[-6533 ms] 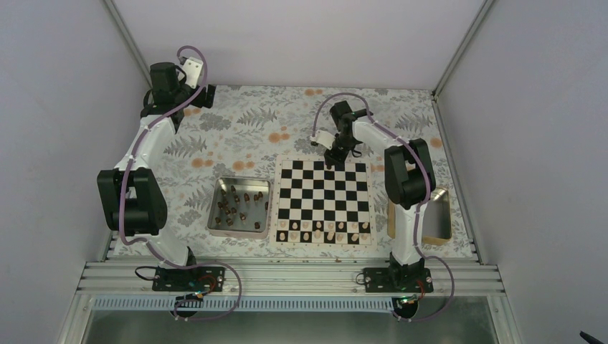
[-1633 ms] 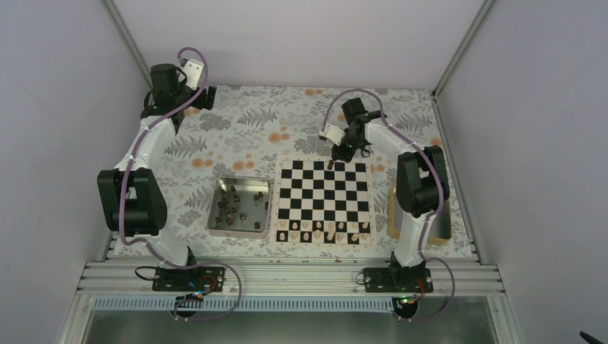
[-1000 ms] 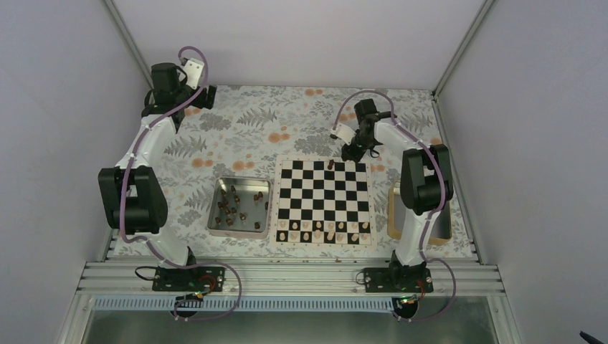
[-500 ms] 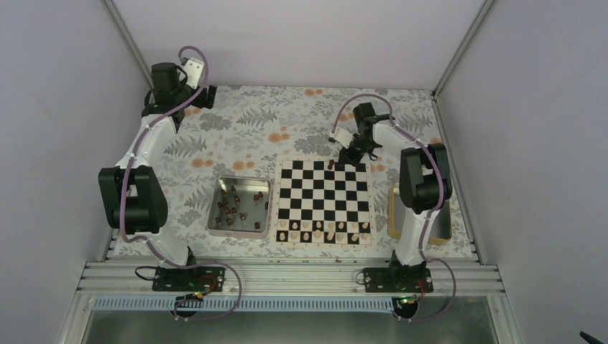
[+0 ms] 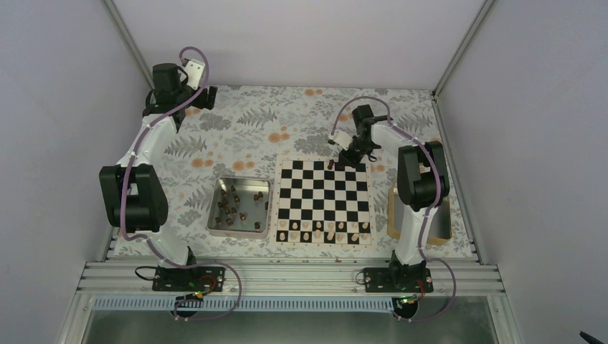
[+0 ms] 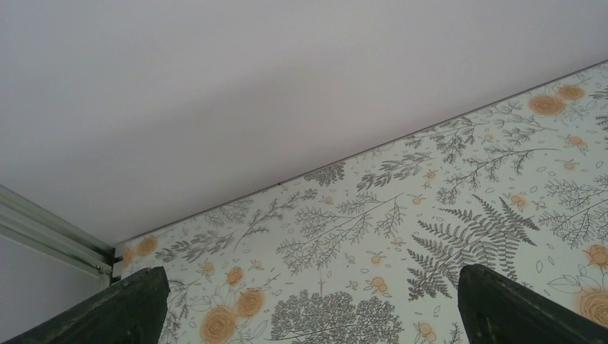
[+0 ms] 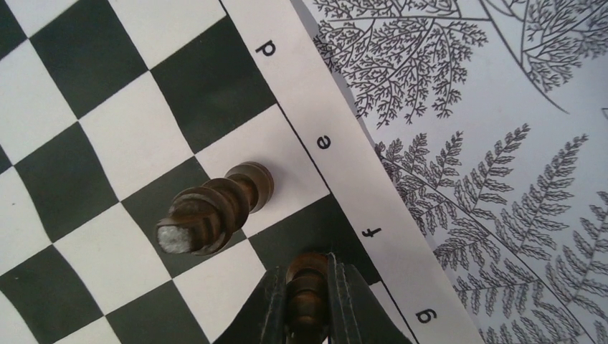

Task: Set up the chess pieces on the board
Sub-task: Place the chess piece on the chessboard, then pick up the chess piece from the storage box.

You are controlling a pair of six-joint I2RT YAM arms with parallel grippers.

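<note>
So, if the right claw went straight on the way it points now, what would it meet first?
Probably the board: the right claw points down at the black square by the letter f, and the dark piece it holds would touch there first. Height above it is unclear.

A robot test cell is shown, probably in a lab. A left arm (image 5: 147, 147) and a right arm (image 5: 419, 179) are bolted to an aluminium rail (image 5: 287, 276) at the near edge of a counter (image 5: 287, 118) laid with a fern-printed sheet (image 5: 236, 143). The space is closed in by plain pale walls (image 5: 301, 36) joined by metal profiles (image 5: 463, 46).
</note>
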